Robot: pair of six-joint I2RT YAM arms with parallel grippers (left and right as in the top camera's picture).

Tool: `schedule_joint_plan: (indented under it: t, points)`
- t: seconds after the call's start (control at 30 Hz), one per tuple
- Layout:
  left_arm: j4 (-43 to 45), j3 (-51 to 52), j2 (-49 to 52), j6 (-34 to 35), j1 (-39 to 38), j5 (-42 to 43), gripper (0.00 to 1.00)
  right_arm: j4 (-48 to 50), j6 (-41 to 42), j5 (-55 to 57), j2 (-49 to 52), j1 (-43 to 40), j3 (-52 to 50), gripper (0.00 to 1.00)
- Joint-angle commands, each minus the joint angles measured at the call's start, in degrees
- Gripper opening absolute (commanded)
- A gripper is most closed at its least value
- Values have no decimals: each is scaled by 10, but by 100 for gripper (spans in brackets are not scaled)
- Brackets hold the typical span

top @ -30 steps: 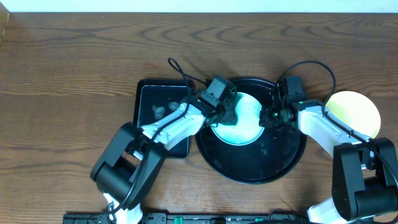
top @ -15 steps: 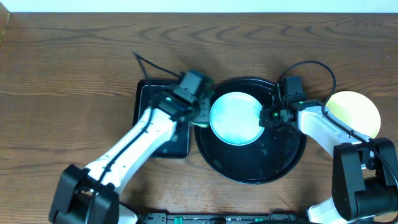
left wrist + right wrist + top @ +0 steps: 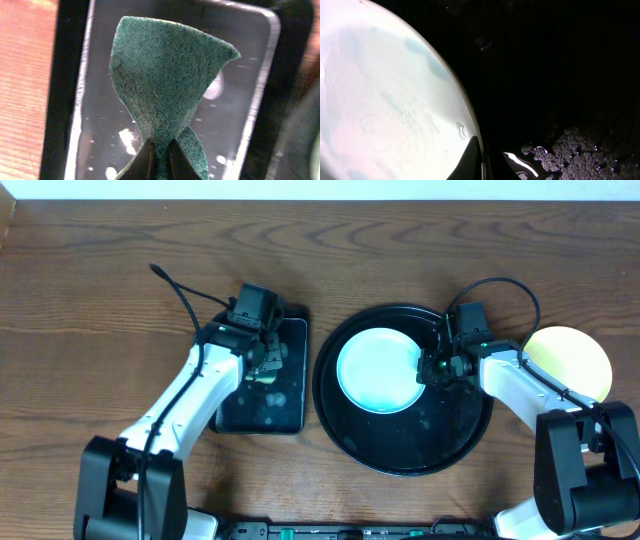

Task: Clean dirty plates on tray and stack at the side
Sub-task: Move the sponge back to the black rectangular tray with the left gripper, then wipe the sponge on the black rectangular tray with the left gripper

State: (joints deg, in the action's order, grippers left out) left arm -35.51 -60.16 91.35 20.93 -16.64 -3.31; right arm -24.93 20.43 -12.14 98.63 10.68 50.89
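Note:
A pale mint plate (image 3: 378, 370) lies in the left half of the large round black tray (image 3: 452, 432). My right gripper (image 3: 431, 368) is shut on the plate's right rim. In the right wrist view, one finger lies over the plate (image 3: 385, 100) and the other under its edge, so the right gripper (image 3: 487, 162) pinches the rim. Faint teal smears remain on the plate. A pale yellow plate (image 3: 572, 358) sits on the table right of the tray. My left gripper (image 3: 262, 352) is shut on a green sponge (image 3: 165, 85) above the small rectangular tray.
The rectangular black tray (image 3: 285, 415) lies left of the round tray, wet with droplets; its shiny floor (image 3: 240, 115) shows under the sponge. Water beads on the round tray's floor (image 3: 580, 150). Brown wooden table (image 3: 100, 300) all around.
My left arm has swung left with the sponge, off the plate and over the rectangular tray. The right gripper and the plate have stayed put.

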Motion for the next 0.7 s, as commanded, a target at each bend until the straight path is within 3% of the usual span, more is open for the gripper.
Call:
schedule_joint_plan:
  t: [0.0,0.27,0.3,0.4,0.43,0.67]
  points:
    - [5,7,25,-8,12,-12,8,-6,3,33,10,3,-4,1]
    - [21,7,92,-24,11,24,8,-6,3,33,10,3,-4,1]
    - [19,7,97,-29,11,28,13,-6,3,33,10,3,-4,1]
    - [8,7,108,-30,11,28,45,-6,3,33,10,3,-4,1]
    - [3,7,109,-29,11,28,49,-6,3,33,10,3,-4,1]
    - [-33,5,99,-28,11,28,46,-6,3,33,10,3,-4,1]
